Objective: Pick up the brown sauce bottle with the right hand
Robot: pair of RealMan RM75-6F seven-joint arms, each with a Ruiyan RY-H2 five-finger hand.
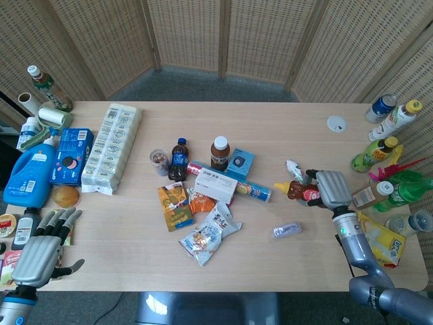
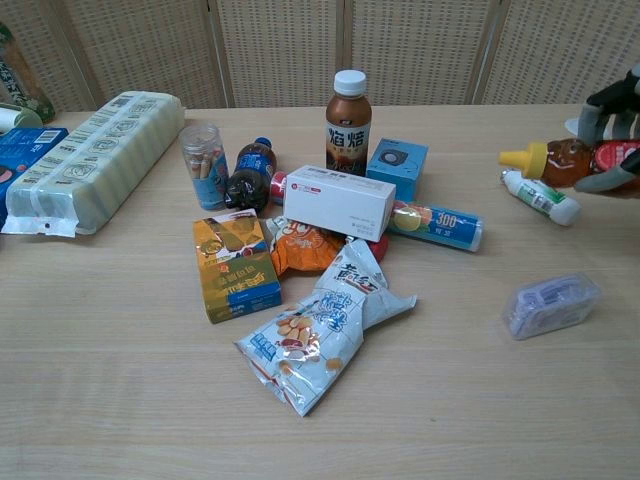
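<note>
**Brown sauce bottle held sideways above the worktop's right side**

The brown sauce bottle [image 2: 570,160] lies on its side in the right hand [image 1: 330,190], yellow nozzle pointing left, and in the chest view it appears clear of the worktop [image 2: 120,400], above the small white bottle [image 2: 541,195]. It looks like a soft plastic squeeze bottle, light and smooth-skinned, so it would likely give under pressure and could slip or swing nozzle-down if held loosely. The hand's fingers wrap the wider body near the red label, which seems the sound place to hold; the narrow nozzle end would offer little purchase. A firm but not crushing hold seems wise, since squeezing might push sauce toward the cap.

Just below and left lies a clear plastic packet [image 2: 551,304]. Farther left sits the cluster of snack bags, boxes and a brown drink bottle [image 2: 348,121].

The left hand [image 1: 42,250] rests at the worktop's near left edge, fingers spread, holding nothing.
</note>
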